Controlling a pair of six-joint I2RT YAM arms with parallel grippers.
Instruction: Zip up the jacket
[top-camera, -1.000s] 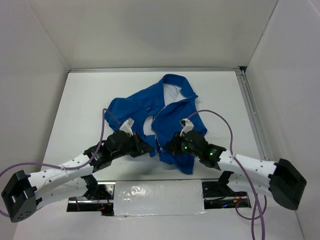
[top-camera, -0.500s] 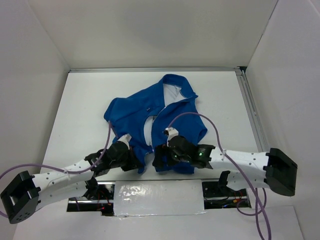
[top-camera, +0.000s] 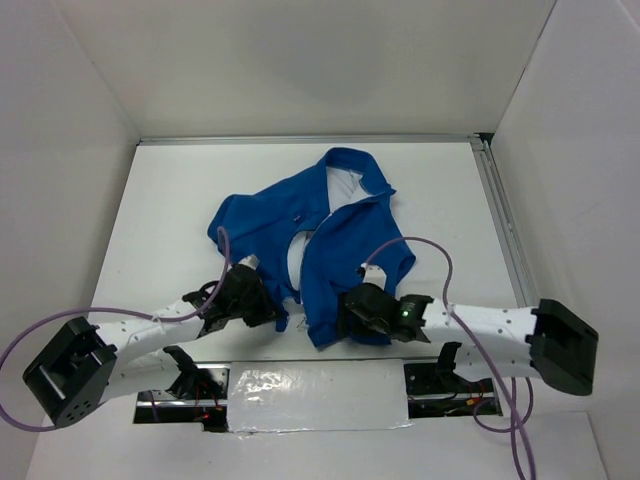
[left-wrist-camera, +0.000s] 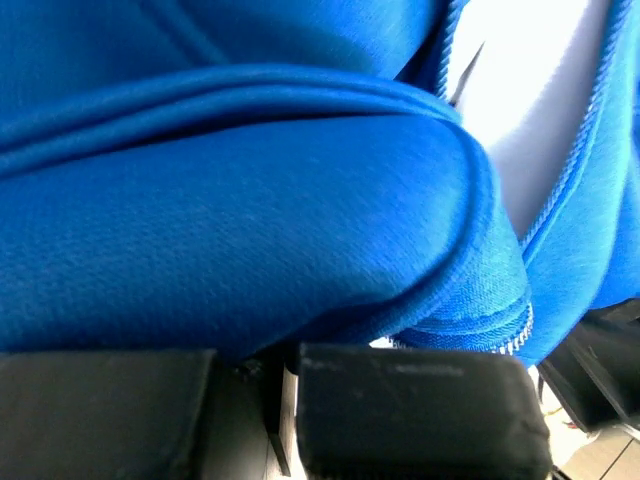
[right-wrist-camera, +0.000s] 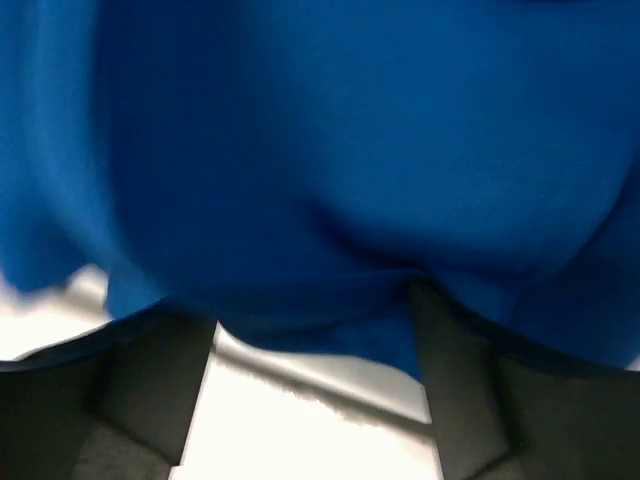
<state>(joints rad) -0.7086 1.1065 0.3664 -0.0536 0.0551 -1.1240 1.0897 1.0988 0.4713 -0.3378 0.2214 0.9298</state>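
The blue jacket lies open on the white table, collar at the far side and white lining showing in the front gap. My left gripper is shut on the hem of the jacket's left front panel. In the left wrist view its black pads sit nearly together under folded blue fabric, with pale zipper teeth to the right. My right gripper stands open at the right panel's lower hem. In the right wrist view the gripper has blue cloth bulging between and above the spread fingers.
A metal rail runs along the table's right side, and white walls close in the left, right and back. A taped white patch covers the near edge between the arm bases. Purple cables loop above both arms.
My right gripper has opened and let the right panel go, ending near the lower hem. The left gripper, still shut, has drawn the left hem toward the near edge.
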